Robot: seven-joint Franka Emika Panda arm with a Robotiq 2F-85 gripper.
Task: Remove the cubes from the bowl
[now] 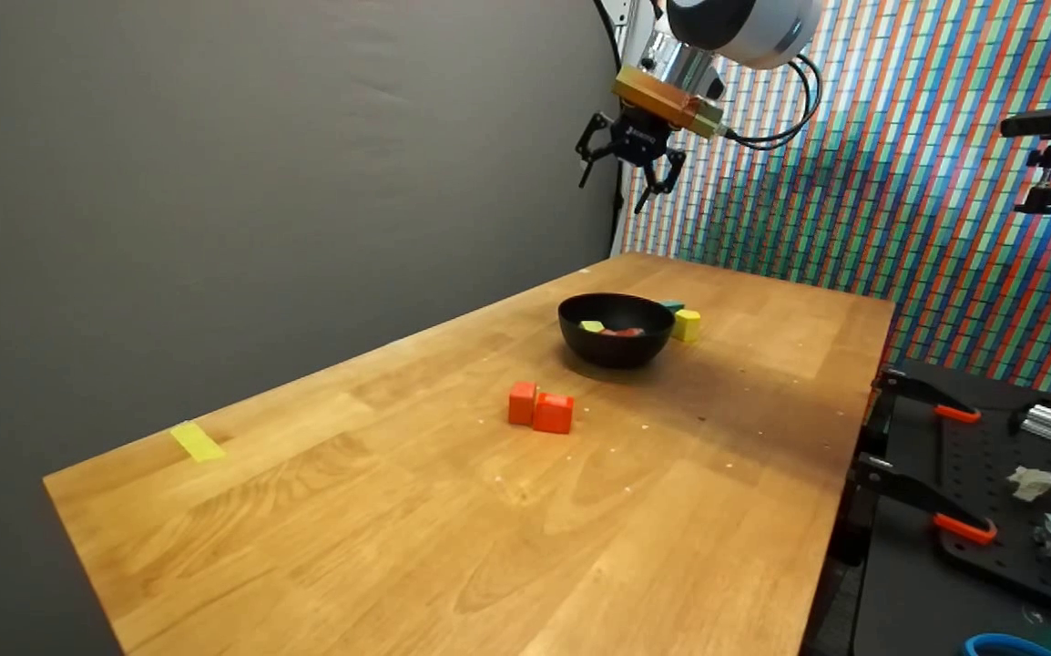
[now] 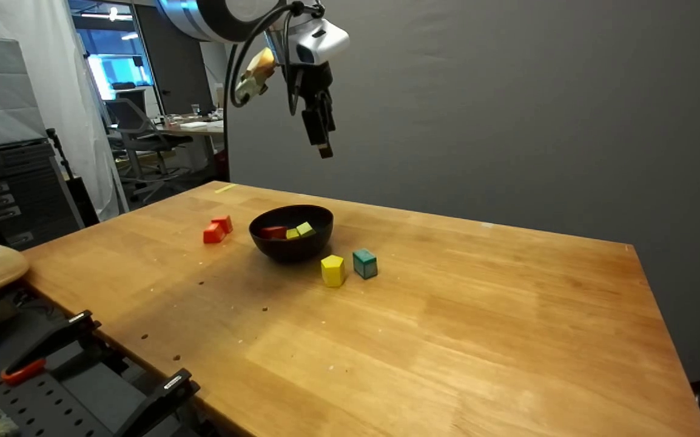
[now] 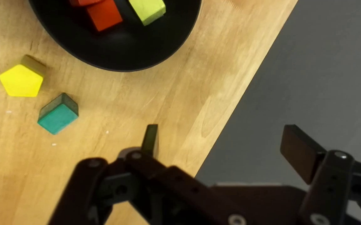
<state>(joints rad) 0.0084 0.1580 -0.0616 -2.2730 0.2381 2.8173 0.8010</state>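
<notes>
Bowl [image 3: 127, 54] stood upright on table [image 3: 168, 103], lower than the jaws and apart from them; in the wrist view it sat past them, partly out of frame. Red cubes [image 3: 104, 15] and at least one yellow-green cube [image 3: 146, 9] were in the bowl, so also below and past the jaws; count unclear. Loose cubes [image 1: 553, 415], two, red, sat side by side on the table, bowl between them and the jaws. Yellow block [image 3: 21, 81] and teal block [image 3: 58, 119] were on the table near the bowl, left of the jaws in the wrist view, teal the closer one. Gripper [image 1: 611, 199] hung high above table level, jaws spread wide, nothing held; table edge showed in the gap. Arm [image 1: 776, 36] reached it from above, partly cropped. Tape [image 1: 198, 441], yellow, lay at the table edge, well apart from the jaws, past bowl and loose cubes. Grey wall [image 2: 508, 121] stood behind the jaws in an exterior view; striped backdrop [image 1: 808, 228] showed right of the jaws in an exterior view. Clamps [image 1: 922, 497] were lower than the jaws, well apart, beside the table.
</notes>
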